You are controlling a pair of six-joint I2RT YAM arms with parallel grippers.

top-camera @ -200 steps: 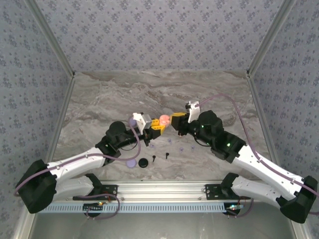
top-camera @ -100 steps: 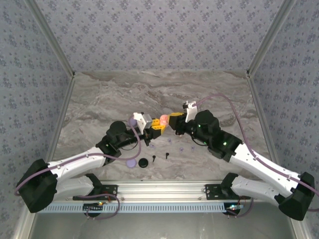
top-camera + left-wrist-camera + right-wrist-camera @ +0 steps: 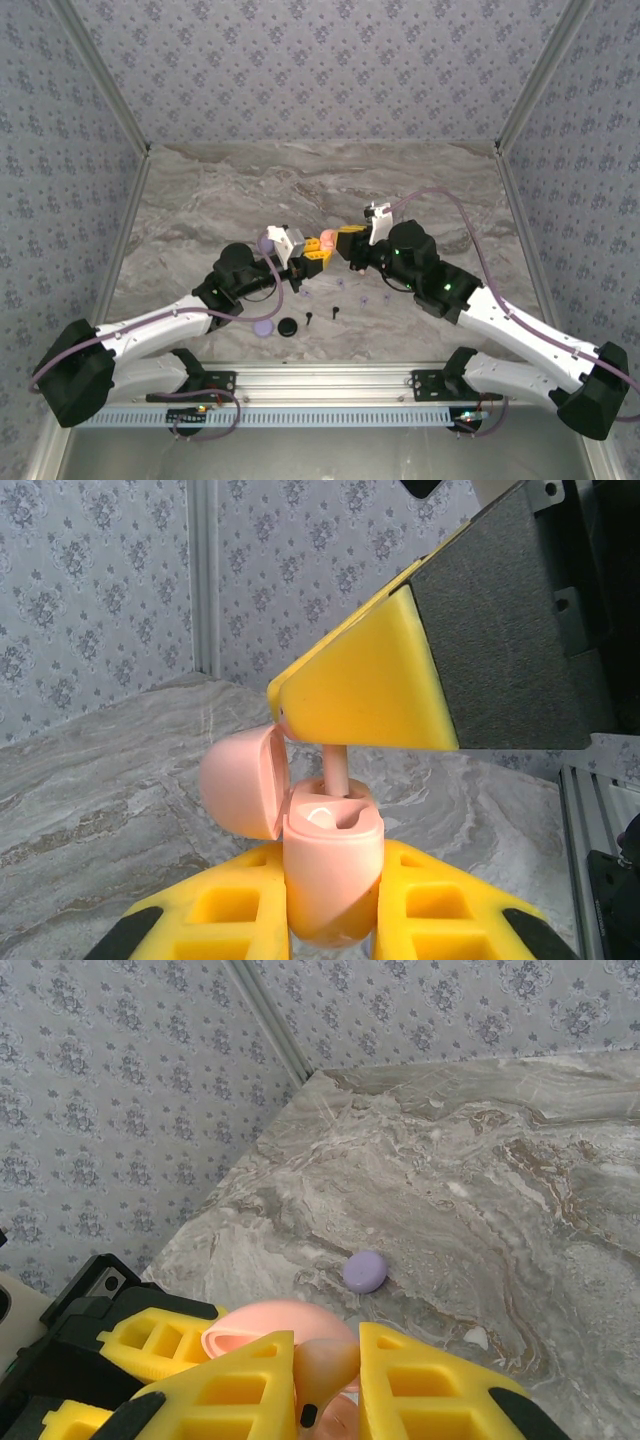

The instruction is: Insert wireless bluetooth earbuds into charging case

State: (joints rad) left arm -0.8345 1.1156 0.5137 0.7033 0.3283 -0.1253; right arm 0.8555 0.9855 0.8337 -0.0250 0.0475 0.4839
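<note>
Two grippers meet at the pink charging case (image 3: 330,875): my left gripper (image 3: 312,253) is clenched on the case's sides, holding it upright with its lid (image 3: 240,780) swung open. My right gripper (image 3: 325,1385) is pinched on a pink earbud (image 3: 326,1363) directly above the case, the stem reaching down to the open mouth; whether it is seated I cannot tell. Black earbuds (image 3: 311,318) lie on the worktop (image 3: 250,190) below the case, toward my bases.
</note>
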